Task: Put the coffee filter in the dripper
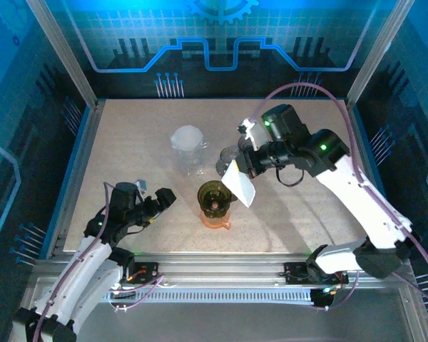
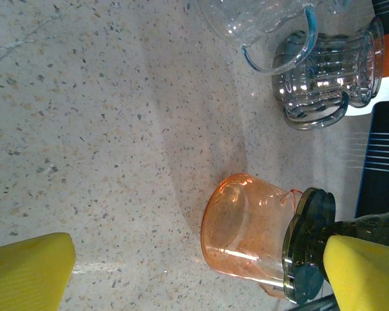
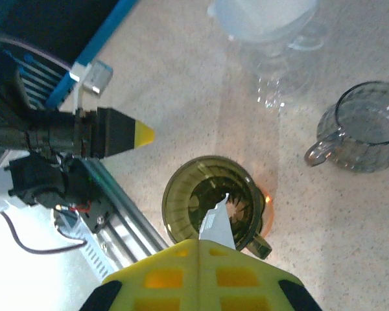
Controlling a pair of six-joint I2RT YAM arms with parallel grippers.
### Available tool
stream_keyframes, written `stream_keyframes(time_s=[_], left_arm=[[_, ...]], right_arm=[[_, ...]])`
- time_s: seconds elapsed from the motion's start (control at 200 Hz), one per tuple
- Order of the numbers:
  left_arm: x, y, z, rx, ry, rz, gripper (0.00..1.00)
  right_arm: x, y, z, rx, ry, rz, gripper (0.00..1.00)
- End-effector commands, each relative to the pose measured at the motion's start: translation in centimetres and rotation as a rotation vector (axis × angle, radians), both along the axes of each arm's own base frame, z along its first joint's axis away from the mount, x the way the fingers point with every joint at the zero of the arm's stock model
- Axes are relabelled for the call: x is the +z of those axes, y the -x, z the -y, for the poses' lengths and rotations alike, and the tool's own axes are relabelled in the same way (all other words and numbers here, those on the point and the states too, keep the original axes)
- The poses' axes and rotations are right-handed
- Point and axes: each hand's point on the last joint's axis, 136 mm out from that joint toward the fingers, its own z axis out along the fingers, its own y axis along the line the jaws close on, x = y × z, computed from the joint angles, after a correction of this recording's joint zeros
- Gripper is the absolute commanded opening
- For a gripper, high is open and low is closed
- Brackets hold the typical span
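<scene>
Over the smoky olive plastic dripper point(image 1: 215, 197), right tool point(image 1: 237, 166) pinches the white paper coffee filter point(image 1: 242, 187); next: lower, seat, release.

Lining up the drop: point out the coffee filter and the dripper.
coffee filter point(image 1: 241, 187), top external view, middle of the white paper.
dripper point(image 3: 189, 191), right wrist view, left inner wall of the cone.
</scene>
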Motion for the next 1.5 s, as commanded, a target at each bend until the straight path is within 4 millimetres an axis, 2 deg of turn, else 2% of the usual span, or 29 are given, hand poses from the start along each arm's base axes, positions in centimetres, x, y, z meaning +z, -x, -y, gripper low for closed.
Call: stream_keyframes(time_s=[0.0, 0.495, 0.816, 1.106, 1.366, 1.496], left_arm=[[0.5, 0.0, 0.4, -0.037, 0.013, 0.022, 0.99], [1.3, 0.0, 1.0, -0.084, 0.025, 0.05, 0.99], [1.1, 0.2, 1.2, -0.097, 0.029, 0.045, 0.99], [1.0, 0.3, 1.3, -0.097, 0.034, 0.042, 0.99], [0.8, 0.3, 1.3, -0.095, 0.038, 0.034, 0.99], [0.9, 0.3, 1.3, -0.095, 0.04, 0.038, 0.99]], right_arm=[[-1.0, 1.7, -0.8, 0.076, 0.057, -0.083, 0.0], [-5.1, -0.2, -5.4, 0.137, 0.208, -0.151, 0.0], [-7.5, -0.7, -8.7, 0.181, 0.217, -0.157, 0.0], [-9.9, -1.1, -9.6, 0.178, 0.225, -0.166, 0.0], [-11.0, -1.3, -9.8, 0.174, 0.226, -0.165, 0.0], [-10.9, -1.4, -9.8, 0.169, 0.221, -0.154, 0.13]])
